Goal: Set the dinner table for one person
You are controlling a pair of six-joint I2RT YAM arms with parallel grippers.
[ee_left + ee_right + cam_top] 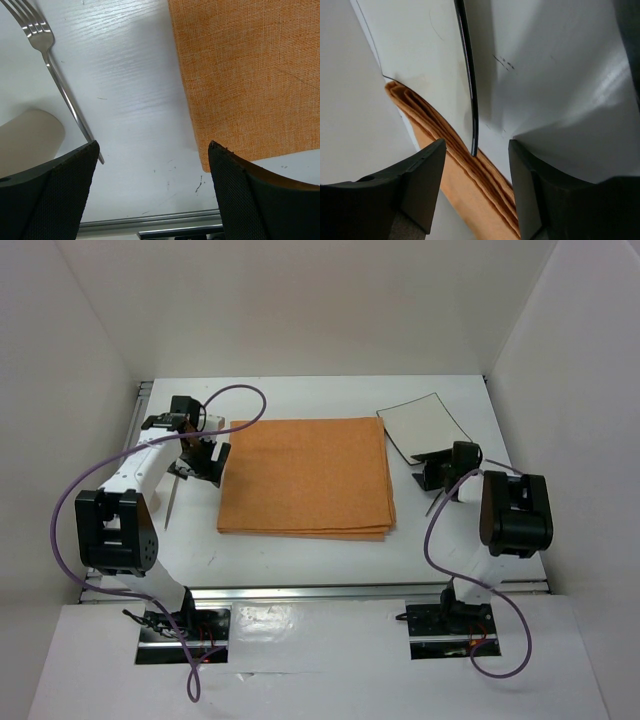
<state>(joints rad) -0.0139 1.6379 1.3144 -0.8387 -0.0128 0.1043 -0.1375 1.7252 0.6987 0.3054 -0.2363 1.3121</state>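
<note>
The dinner table (300,558) is the big white tabletop. An orange cloth (305,476) lies folded at its middle. A fork (172,502) lies left of the cloth, tines toward the back. A small square white plate with a dark rim (421,423) sits at the back right. My left gripper (205,462) is open and empty by the cloth's left edge; its wrist view shows the gripper (152,147), the fork (55,75) and the cloth (250,75). My right gripper (436,472) is open at the plate's near corner. The plate's rim (468,75) ends between the open fingers (476,147), unclamped.
White walls close in the table on the left, back and right. A metal rail (360,590) runs along the near edge. Purple cables loop off both arms. The cloth's layered edge (470,185) lies just beyond the right gripper.
</note>
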